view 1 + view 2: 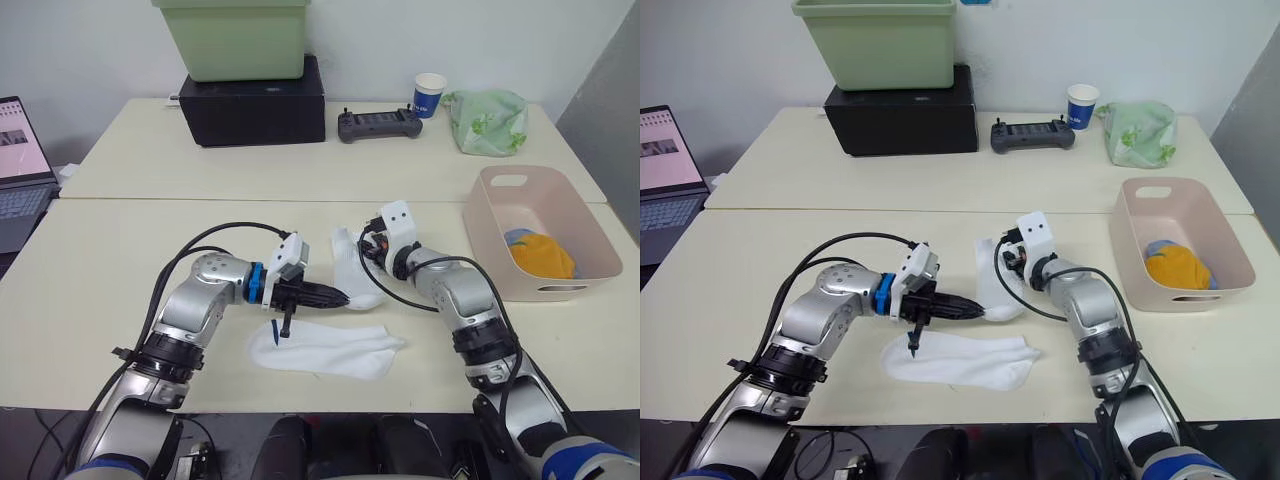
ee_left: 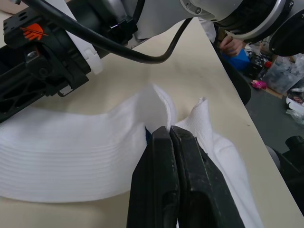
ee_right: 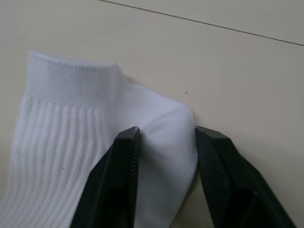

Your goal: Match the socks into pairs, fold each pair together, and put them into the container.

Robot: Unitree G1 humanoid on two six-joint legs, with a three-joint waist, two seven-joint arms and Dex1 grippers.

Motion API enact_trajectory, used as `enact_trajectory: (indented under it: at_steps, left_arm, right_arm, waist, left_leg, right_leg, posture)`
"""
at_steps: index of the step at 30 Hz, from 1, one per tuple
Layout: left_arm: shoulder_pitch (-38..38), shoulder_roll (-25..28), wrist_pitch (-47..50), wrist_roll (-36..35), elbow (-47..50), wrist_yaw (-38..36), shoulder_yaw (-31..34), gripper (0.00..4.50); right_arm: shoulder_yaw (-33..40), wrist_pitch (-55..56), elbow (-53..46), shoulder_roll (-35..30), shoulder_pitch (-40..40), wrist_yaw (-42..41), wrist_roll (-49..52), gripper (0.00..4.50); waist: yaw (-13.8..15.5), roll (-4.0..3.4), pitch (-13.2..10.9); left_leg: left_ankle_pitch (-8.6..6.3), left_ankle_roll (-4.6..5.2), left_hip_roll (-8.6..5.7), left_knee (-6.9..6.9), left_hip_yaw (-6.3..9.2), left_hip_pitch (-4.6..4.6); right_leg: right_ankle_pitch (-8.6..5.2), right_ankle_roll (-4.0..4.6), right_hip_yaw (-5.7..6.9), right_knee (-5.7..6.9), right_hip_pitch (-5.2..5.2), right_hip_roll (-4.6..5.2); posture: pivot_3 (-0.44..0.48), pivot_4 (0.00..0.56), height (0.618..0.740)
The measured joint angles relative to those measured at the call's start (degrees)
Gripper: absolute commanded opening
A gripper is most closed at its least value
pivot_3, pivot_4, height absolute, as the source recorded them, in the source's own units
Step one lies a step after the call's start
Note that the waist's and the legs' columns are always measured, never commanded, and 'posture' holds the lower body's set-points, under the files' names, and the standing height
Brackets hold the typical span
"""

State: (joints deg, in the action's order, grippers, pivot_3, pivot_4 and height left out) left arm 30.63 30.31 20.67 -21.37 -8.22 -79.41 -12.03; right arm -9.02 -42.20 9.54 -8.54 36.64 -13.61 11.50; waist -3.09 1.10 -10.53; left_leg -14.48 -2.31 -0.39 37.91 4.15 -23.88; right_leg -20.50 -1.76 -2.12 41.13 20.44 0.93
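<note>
The mustard-orange sock (image 1: pixel 545 254) and light blue sock (image 1: pixel 517 237) lie bundled in the pink container (image 1: pixel 497 238) at right, their count unclear. The left gripper (image 2: pixel 169 134) is pinched closed on the far white sock (image 1: pixel 352 272) at mid-table. The right gripper (image 3: pixel 165 137) straddles that sock's heel, fingers (image 3: pixel 124 161) narrowly parted. A second white sock (image 1: pixel 325 350) lies nearer.

Bare table (image 1: pixel 120 260) left (tub (image 1: pixel 235 38) rearward)
</note>
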Motion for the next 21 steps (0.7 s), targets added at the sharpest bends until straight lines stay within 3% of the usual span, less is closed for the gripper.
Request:
enact_trajectory:
  at_steps: [2, 3, 9, 13, 18, 21]
  left_arm:
    - [0.57, 0.36, -0.82, -0.06, -2.1, -0.06, 1.33, 0.0]
    - [1.09, 0.62, -1.26, -0.07, -3.13, -0.14, 1.88, 0.0]
    - [5.74, 0.79, -8.38, 1.15, -12.09, -2.73, 3.5, 0.0]
    - [9.72, -1.33, -16.58, 4.2, -22.93, -4.82, 3.26, 0.0]
    - [16.81, -3.66, -25.95, 10.26, -38.83, -4.7, 2.26, 0.0]
    - [18.51, -4.41, -28.46, 11.59, -43.52, -3.88, 2.36, 0.6]
  right_arm:
    - [0.9, -0.02, -2.62, -0.02, -1.39, 0.36, -0.12, 0.18]
    - [1.47, -0.14, -3.86, -0.1, -2.04, 0.8, -0.12, 0.06]
    - [6.82, -3.59, -16.36, 1.4, -7.62, 6.66, -0.2, 0.06]
    - [7.72, -6.37, -25.89, 5.66, -13.92, 12.5, -1.44, 0.06]
    - [6.05, -6.95, -29.07, 11.32, -19.69, 17.64, -3.64, 0.06]
    - [6.17, -6.74, -29.06, 13.56, -20.19, 19.27, -3.81, 0.76]
  waist:
    - [0.04, 0.0, 0.0]
    - [0.07, 0.0, 0.0]
    - [0.23, 0.0, 0.0]
    - [0.27, 0.0, 0.0]
    - [0.08, 0.0, 0.0]
    - [-0.18, 0.0, 0.0]
  left_leg:
    - [0.0, 0.0, 0.0, 0.0, 0.02, -0.01]
    - [0.0, 0.0, 0.0, 0.0, 0.02, -0.01]
    - [0.0, 0.0, -0.01, -0.01, 0.0, -0.02]
    - [0.0, 0.0, -0.01, -0.02, 0.01, -0.03]
    - [0.0, 0.01, -0.03, -0.02, -0.03, -0.04]
    - [0.0, 0.01, -0.02, -0.03, -0.02, -0.05]
  right_leg:
    - [0.0, 0.0, 0.02, 0.0, 0.0, 0.0]
    - [0.0, 0.0, 0.03, -0.01, 0.0, 0.0]
    - [0.0, 0.0, 0.01, -0.01, 0.0, 0.01]
    - [0.0, 0.0, 0.02, 0.02, 0.04, -0.01]
    - [0.0, -0.01, -0.04, 0.05, 0.09, -0.01]
    - [0.0, 0.0, -0.05, 0.05, 0.12, -0.02]
  posture:
    - [0.0, 0.15, 0.72]
    - [0.0, 0.15, 0.72]
    - [0.0, 0.15, 0.72]
    - [0.0, 0.15, 0.72]
    - [0.0, 0.15, 0.72]
    - [0.0, 0.15, 0.72]
